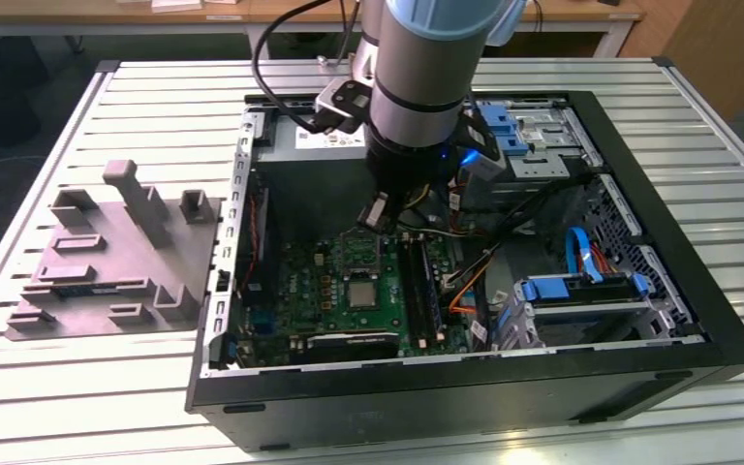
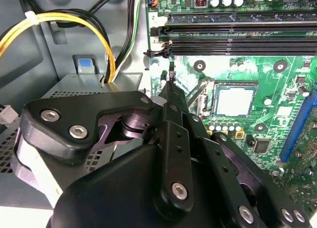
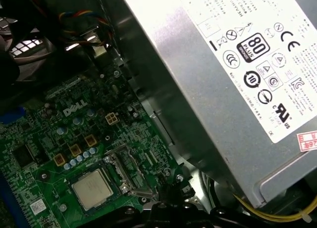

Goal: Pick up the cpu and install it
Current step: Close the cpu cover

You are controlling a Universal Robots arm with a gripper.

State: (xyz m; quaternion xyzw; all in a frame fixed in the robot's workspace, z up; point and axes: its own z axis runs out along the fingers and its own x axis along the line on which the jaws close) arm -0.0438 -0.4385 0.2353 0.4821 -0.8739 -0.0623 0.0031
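Second wrist view: we find the small silver square cpu [image 2: 235,100] already seated in the green motherboard's [image 2: 287,134] socket, with the black gripper [image 2: 171,75] beside it, fingers closed and holding nothing.

The robot arm's pale blue and grey upper body [image 1: 430,39] runs off the top edge of the exterior view, and its lower part covers the rear middle of the open black computer case [image 1: 682,320]. The black linked gripper [image 2: 171,77] fills the lower half of the second wrist view and is cut by the bottom edge; whether its fingers stand apart or together cannot be told. In the first wrist view the grey metal power supply box [image 3: 233,89] is cut by the top and right edges, and the small square silver cpu [image 3: 92,189] sits close to the bottom edge.
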